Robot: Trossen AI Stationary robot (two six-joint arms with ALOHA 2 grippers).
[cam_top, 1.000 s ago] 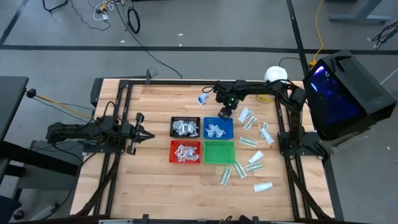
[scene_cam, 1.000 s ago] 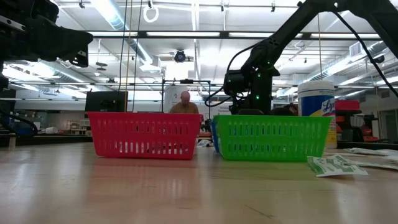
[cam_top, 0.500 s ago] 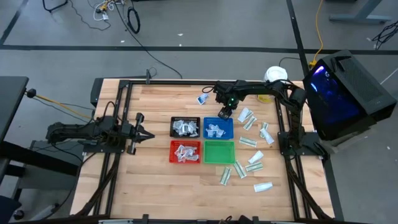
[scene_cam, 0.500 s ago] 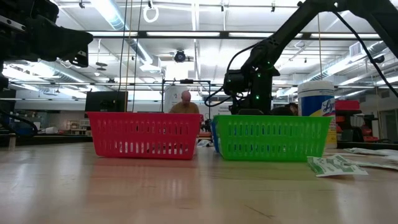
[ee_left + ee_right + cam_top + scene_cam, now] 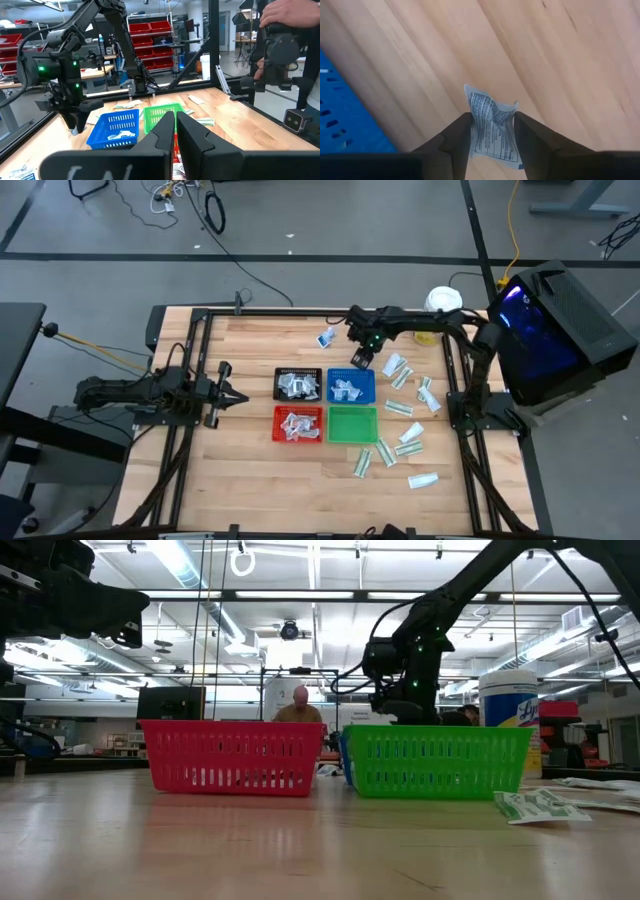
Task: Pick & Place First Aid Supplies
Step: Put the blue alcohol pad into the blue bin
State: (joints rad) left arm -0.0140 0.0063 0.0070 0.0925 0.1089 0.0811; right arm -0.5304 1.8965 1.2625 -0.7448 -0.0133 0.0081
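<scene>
Your right gripper (image 5: 491,131) pinches a crumpled white packet with bluish print (image 5: 491,127) beside the blue mesh tray (image 5: 345,125); your left gripper (image 5: 176,131) waits closed.

Overhead and table-level cameras share the green tray (image 5: 352,423) (image 5: 436,760).

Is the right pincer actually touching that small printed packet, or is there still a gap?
Touching. The right wrist view shows the right pincer with both fingers pressed against the packet, which crumples between them above the wood table.
</scene>
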